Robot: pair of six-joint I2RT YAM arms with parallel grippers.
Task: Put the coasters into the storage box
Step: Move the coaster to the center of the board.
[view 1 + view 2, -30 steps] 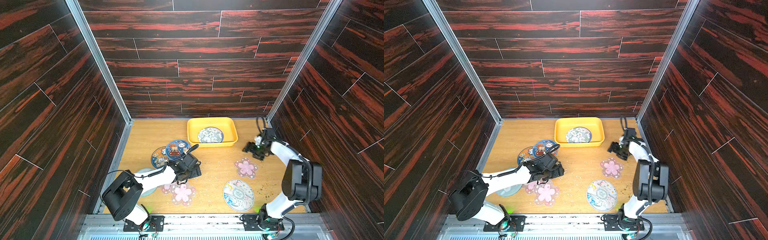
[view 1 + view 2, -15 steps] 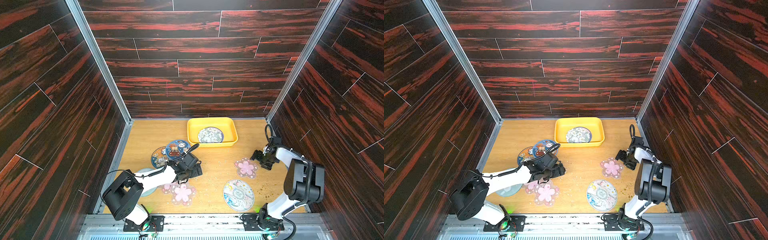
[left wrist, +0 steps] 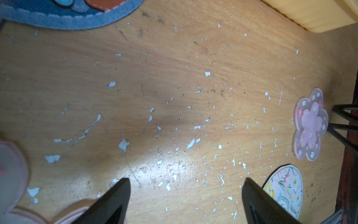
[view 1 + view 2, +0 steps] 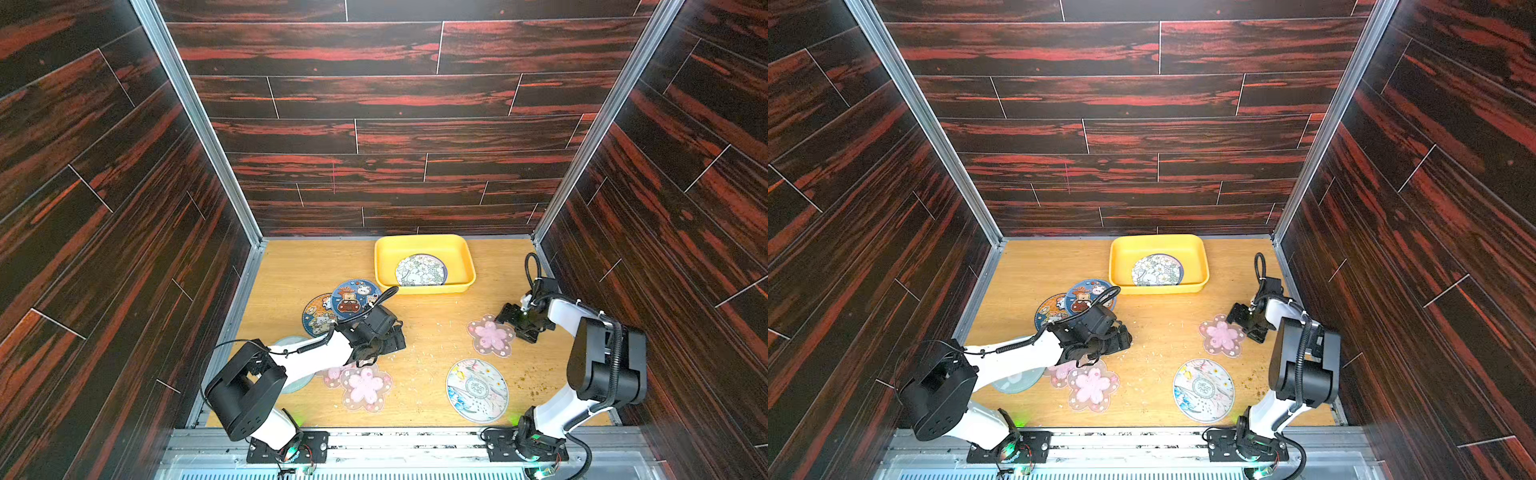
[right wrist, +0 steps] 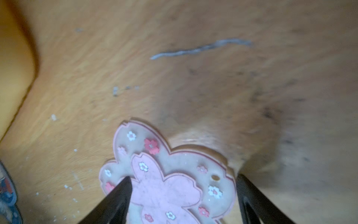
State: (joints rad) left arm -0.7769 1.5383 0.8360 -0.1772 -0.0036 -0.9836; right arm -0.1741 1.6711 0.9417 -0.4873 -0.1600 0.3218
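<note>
**Off the front-right corner of the storage box [image 4: 424, 289]: right end effector [image 5: 183, 178] poised on a blossom**

Inside the box there is one white floral coaster [image 4: 420, 270], lying flat. The rest of the coasters are out on the surface [image 4: 428, 332], all on the box's near side. The right end effector is spread wide and holds nothing. Its jaws straddle the edge of the pink blossom coaster [image 4: 491, 336], which lies nearer than the box, off its right corner. Contact w/ the mat: can't tell, wrist view is blurred. The left end effector [image 3: 186, 180] is also released & empty, over bare surface on the near side of the box's front-left corner, beside two overlapping blue cartoon discs [image 4: 353, 297]. Further from the box: a blossom pair [image 4: 365, 386], a grey-green disc [image 4: 286, 344] partly under the left arm, and a white round print [image 4: 477, 390].

Step in hand, as I read it: second pick, approach phase on the right-side blossom. Next move prob. needs one tip dropped to the surface to get under the thin edge. Then close, lift, carry to the box & let go low over its floor. Risk: the flat mat may slide instead of lifting.
</note>
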